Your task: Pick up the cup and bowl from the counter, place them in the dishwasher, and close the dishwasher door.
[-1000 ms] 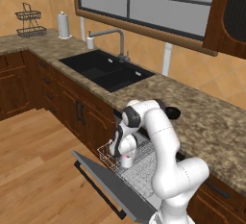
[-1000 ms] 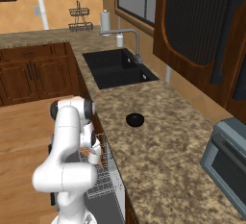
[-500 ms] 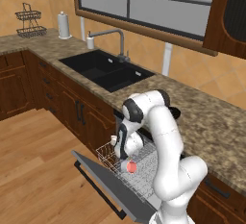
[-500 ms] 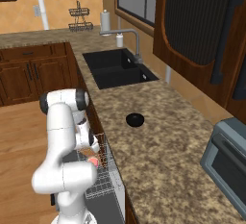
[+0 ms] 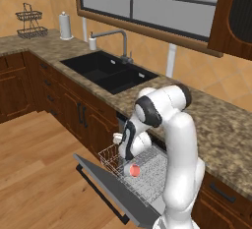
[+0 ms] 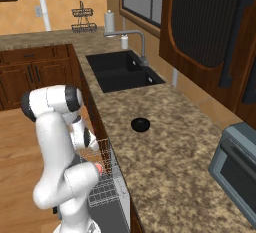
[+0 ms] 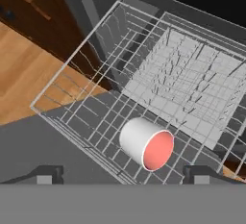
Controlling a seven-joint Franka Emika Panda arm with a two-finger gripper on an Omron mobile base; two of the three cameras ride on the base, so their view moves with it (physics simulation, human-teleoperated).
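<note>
The white cup (image 7: 146, 143) with its pink-red inside lies on its side in the white wire rack (image 7: 192, 74) of the dishwasher, and shows as well in the left base view (image 5: 133, 170). Just above the cup my gripper (image 7: 123, 176) hangs open, its fingertips (image 7: 45, 175) wide apart and touching nothing. The grey dishwasher door (image 5: 106, 184) is folded down flat under the rack, with its black bar handle (image 5: 101, 197) facing the floor. On the granite counter (image 6: 165, 147) the small black bowl (image 6: 140, 124) sits by itself.
A black double sink (image 5: 110, 71) with a faucet (image 5: 110, 35) lies left of the dishwasher. A grey toaster oven (image 6: 237, 169) stands at the counter's right end. A paper roll (image 5: 65, 25), a soap bottle (image 5: 92, 42) and a wire stand (image 5: 30, 24) sit far back.
A second ago the cup was between my fingers over the rack. It now lies loose in the rack, and my hand has opened and lifted slightly.
</note>
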